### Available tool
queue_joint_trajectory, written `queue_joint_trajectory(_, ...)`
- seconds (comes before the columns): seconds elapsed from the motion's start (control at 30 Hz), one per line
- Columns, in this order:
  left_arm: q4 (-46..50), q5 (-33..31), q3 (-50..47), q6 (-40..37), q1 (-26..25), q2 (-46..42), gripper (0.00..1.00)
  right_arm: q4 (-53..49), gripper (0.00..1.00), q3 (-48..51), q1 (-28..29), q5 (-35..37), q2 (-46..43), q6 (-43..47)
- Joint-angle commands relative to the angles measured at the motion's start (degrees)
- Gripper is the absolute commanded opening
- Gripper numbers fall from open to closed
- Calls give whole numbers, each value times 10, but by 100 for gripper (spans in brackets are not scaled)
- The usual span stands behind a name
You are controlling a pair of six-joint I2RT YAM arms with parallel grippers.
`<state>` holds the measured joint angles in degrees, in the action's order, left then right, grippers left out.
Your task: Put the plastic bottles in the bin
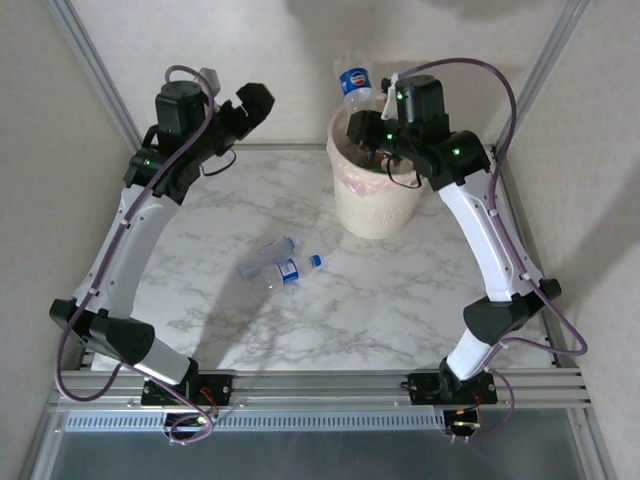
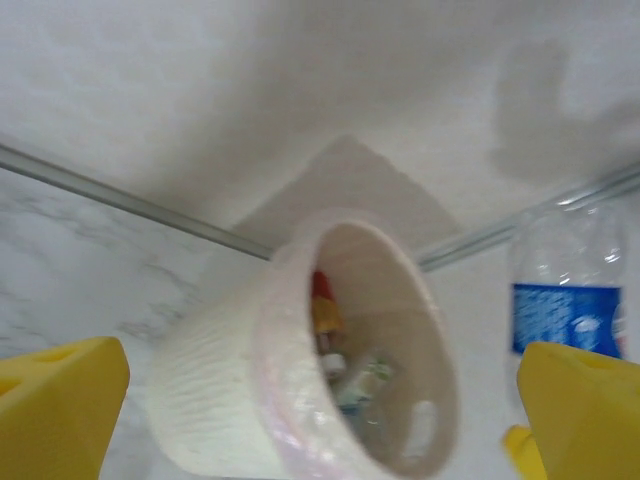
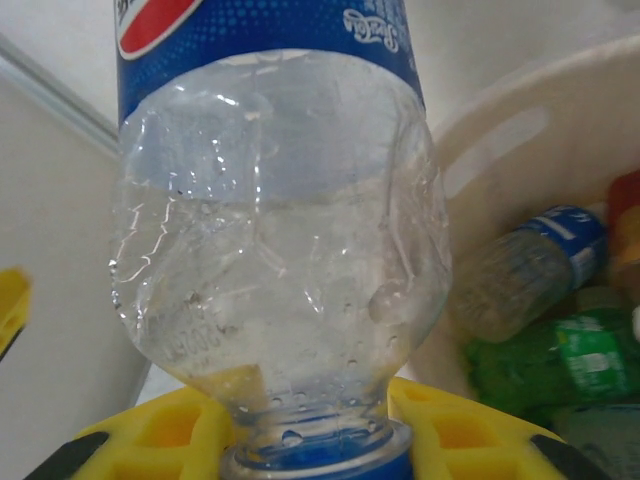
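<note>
My right gripper [image 1: 362, 124] is shut on the neck of a clear plastic bottle [image 1: 352, 80] with a blue label, holding it over the far rim of the cream bin [image 1: 375, 205]. In the right wrist view the yellow fingers [image 3: 460, 430] clamp that bottle [image 3: 280, 250] just above its blue cap, and the bin [image 3: 520, 100] lies behind with green [image 3: 560, 360] and blue-labelled [image 3: 530, 265] bottles inside. My left gripper [image 1: 250, 100] hangs open and empty, raised to the left of the bin. Its wrist view looks into the bin [image 2: 210, 390]. Two clear bottles [image 1: 270, 258] [image 1: 297, 269] lie on the table.
The white marbled table [image 1: 200, 300] is closed in by light walls and metal frame posts [image 1: 95, 70]. The bin stands at the back right, close to the right arm's upper links [image 1: 480, 220]. The two loose bottles lie near the table's middle.
</note>
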<state>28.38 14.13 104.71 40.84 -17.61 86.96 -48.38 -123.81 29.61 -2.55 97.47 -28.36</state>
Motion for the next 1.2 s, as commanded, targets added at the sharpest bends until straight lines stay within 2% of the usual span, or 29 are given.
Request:
queue_joint_trajectory(0.0, 53, -81, -41, -84, -15, -25, 100, -54, 22, -36, -16, 22, 45, -5)
queue_joint_trajectory(0.13, 35, -105, -146, -134, -24, -52, 100, -74, 30, -53, -22, 35, 72, -6)
queue_joint_trajectory(0.37, 14, -130, -288, -188, -38, -61, 100, -75, 60, -37, -31, 50, 72, -3)
queue_joint_trajectory(0.43, 16, -134, -313, -207, -49, -54, 99, -74, 65, -36, -31, 50, 70, -1)
queue_joint_trajectory(0.6, 34, -144, -352, -244, -70, -26, 100, -71, 66, -19, -31, 44, 43, 6)
queue_joint_trajectory(0.73, 44, -170, -364, -272, -77, -2, 100, -46, 65, 46, -31, 42, -18, 8)
queue_joint_trajectory(0.9, 53, -166, -376, -312, -88, 27, 100, 2, 67, 124, -31, 12, -93, -1)
queue_joint_trajectory(1.17, 55, -191, -378, -343, -117, 103, 100, 11, 67, 119, -25, -1, -110, -7)
